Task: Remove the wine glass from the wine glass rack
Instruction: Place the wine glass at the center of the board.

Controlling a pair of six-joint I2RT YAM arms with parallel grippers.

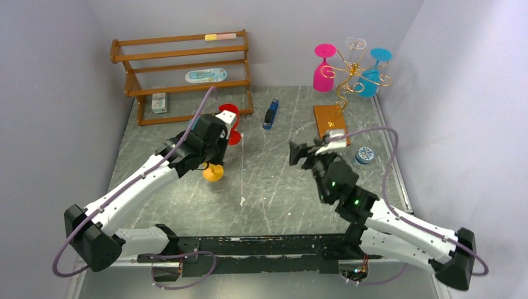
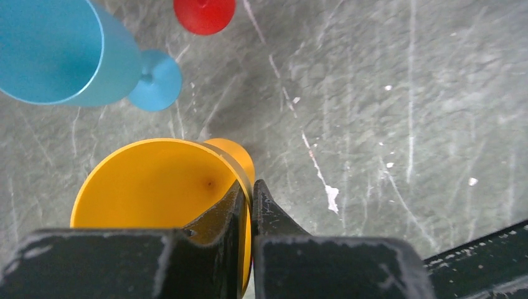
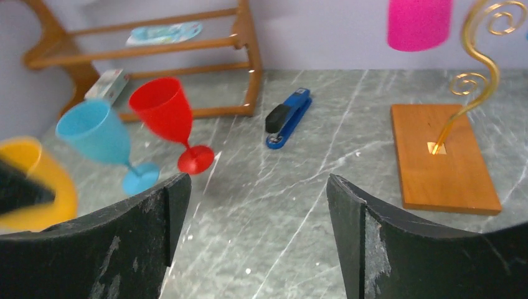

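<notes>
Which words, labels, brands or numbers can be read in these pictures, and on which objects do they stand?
No text can be read in any view.
Oval pale-blue packet on the wooden shelf: printed, but too blurred to read.
Small box on the lowest board: print too small to read.
Round blue-white disc beside the wine glass rack: markings too small to read.
</notes>
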